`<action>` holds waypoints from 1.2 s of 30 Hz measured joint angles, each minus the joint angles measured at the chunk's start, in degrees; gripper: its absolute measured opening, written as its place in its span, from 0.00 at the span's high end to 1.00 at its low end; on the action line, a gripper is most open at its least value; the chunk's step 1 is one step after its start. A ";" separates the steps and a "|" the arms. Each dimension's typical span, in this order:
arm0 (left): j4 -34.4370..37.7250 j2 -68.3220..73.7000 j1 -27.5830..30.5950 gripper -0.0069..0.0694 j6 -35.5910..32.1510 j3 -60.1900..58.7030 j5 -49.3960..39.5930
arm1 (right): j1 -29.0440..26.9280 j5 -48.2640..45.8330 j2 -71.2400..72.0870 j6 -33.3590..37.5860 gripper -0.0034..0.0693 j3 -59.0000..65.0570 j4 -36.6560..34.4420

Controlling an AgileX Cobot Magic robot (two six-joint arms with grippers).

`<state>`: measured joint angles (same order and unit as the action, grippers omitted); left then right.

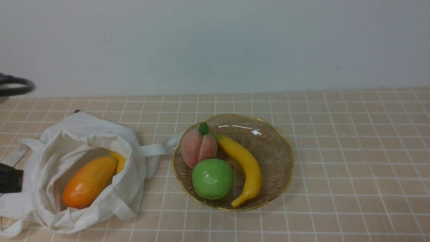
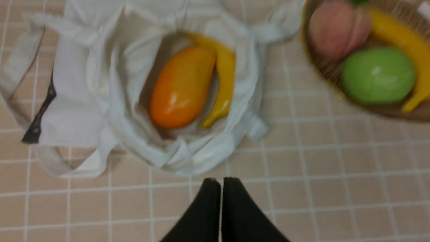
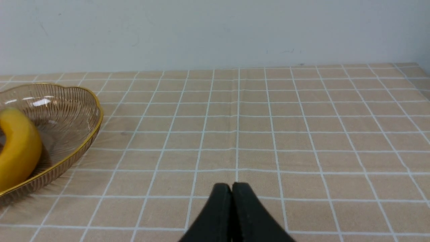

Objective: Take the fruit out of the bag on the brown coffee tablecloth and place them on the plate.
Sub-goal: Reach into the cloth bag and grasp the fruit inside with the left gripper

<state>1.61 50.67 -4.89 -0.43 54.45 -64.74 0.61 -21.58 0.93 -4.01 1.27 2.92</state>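
On the robot's left side of the checked tablecloth [image 1: 336, 151], the off-white bag [image 1: 77, 129] lies slumped with its mouth gaping upward. Inside it the mango-shaped fruit [image 1: 89, 181] rests on a slant, glossy, deep orange at its near end and yellower toward the far one. The smaller yellow fruit [image 1: 120, 160] is tucked against the mango's far side, touching it. In the front view it is mostly hidden. The left wrist view shows it as a curved yellow piece lying along the mango. One flat strap handle [image 1: 156, 149] runs from the bag across the cloth to the rim of the plate [image 1: 273, 158], which stands just beside the bag, toward the middle. The amber plate holds a pink peach [image 1: 199, 148], a green apple [image 1: 212, 178] in front of the peach and touching it, and a yellow banana [image 1: 247, 164] curving along their right side.

The left tool [image 2: 221, 188] has its two black fingers pressed together with nothing between them. It hangs over the cloth just off the edge of the bag, apart from both fruits. In the front view only a dark part of the left arm [image 1: 10, 181] shows at the frame edge beside the bag. The right tool [image 3: 231, 190] is likewise pressed together and empty, over open cloth, well apart from the plate. A pale wall [image 1: 215, 43] stands behind.
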 joint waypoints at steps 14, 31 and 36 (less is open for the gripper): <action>-2.85 28.22 0.00 0.55 -7.87 1.64 13.99 | 0.00 0.00 0.00 0.00 0.98 0.00 0.00; -6.25 47.75 0.00 0.07 -8.05 1.70 27.89 | 0.00 0.00 0.00 0.00 0.98 0.00 0.00; -6.32 51.00 0.00 0.19 -8.05 1.82 30.55 | 0.00 0.00 0.00 0.00 0.98 0.00 0.00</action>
<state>-4.71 101.67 -4.89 -8.48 56.28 -34.20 0.61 -21.58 0.93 -4.01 1.27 2.92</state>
